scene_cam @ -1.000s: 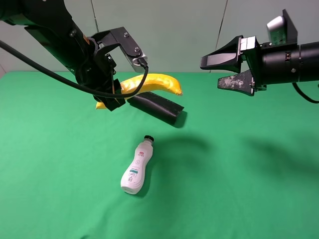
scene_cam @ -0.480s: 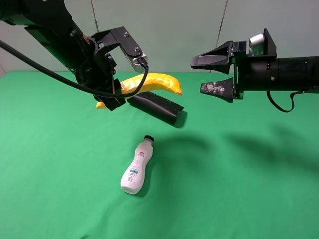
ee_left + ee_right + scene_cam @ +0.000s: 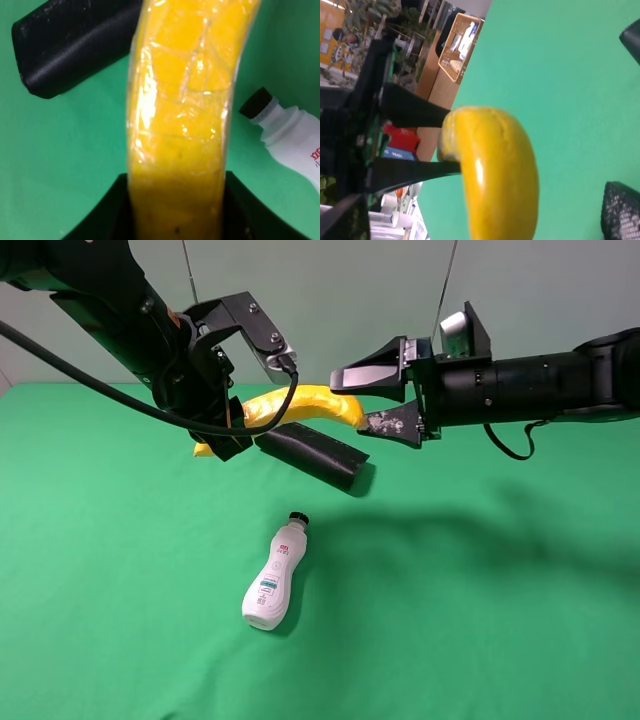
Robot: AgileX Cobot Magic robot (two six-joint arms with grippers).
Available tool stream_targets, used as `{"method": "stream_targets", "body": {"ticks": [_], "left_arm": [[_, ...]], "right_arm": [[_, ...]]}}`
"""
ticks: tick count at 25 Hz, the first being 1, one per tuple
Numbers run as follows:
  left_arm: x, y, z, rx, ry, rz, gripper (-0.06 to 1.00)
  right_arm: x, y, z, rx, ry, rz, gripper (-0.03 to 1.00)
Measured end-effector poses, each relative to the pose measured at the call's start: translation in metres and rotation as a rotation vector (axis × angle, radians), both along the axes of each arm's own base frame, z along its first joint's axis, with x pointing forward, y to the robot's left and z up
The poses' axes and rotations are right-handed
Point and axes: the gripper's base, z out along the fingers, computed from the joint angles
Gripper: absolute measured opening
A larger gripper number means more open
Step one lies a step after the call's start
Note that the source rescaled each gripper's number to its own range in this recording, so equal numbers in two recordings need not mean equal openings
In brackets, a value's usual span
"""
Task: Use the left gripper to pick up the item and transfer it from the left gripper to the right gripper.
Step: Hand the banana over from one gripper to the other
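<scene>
The yellow banana (image 3: 300, 405) hangs in the air above the green table, held at its left end by my left gripper (image 3: 232, 420), which is shut on it. The left wrist view shows the banana (image 3: 182, 115) running out from between the black fingers (image 3: 102, 215). My right gripper (image 3: 362, 400) is open, its black fingers above and below the banana's free right tip, around it but not closed. The right wrist view shows the banana (image 3: 495, 170) close up.
A black oblong case (image 3: 312, 455) lies on the green table (image 3: 480, 620) under the banana. A white bottle with a black cap (image 3: 274, 577) lies in front of it. The left arm's thick black cable (image 3: 90, 380) trails to the left.
My right gripper has moved left, from well clear of the banana to having its open fingers around the banana's right tip. The left gripper and banana have stayed in place.
</scene>
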Motion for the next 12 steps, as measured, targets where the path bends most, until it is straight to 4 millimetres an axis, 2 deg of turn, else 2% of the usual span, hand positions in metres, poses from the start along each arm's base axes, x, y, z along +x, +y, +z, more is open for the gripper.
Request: {"method": "stream_targets", "body": {"ticks": [12], "left_arm": [[0.000, 0.000, 0.000, 0.011, -0.011, -0.023, 0.00]], "right_arm": [[-0.003, 0.021, -0.009, 0.008, 0.008, 0.074, 1.00]]}}
